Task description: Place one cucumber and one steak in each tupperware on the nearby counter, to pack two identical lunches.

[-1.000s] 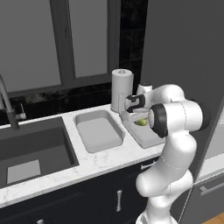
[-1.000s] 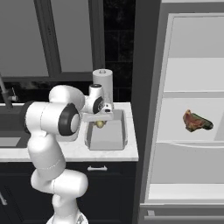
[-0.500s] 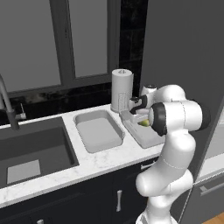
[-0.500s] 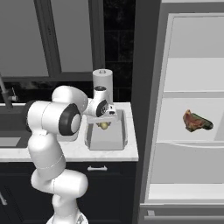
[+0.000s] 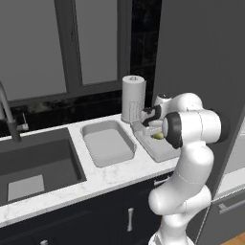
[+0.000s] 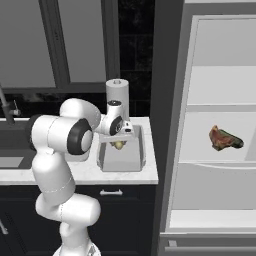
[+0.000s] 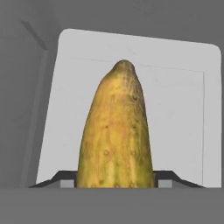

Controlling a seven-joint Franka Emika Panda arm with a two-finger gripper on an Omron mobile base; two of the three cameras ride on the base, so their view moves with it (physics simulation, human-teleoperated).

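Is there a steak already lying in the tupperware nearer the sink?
No, the tupperware nearer the sink is empty; one steak sits on a shelf.

Even, dim rendered light with soft faint shadows, no glare, and everything sharp throughout.

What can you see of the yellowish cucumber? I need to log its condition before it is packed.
The yellowish-green cucumber is oblong and tapers to a rounded tip, its skin bumpy and mottled with brown. It sits between the gripper's dark fingers, pointing away from the hand, above the light grey tupperware nearest the fridge. Whether it touches the floor of the container cannot be told.
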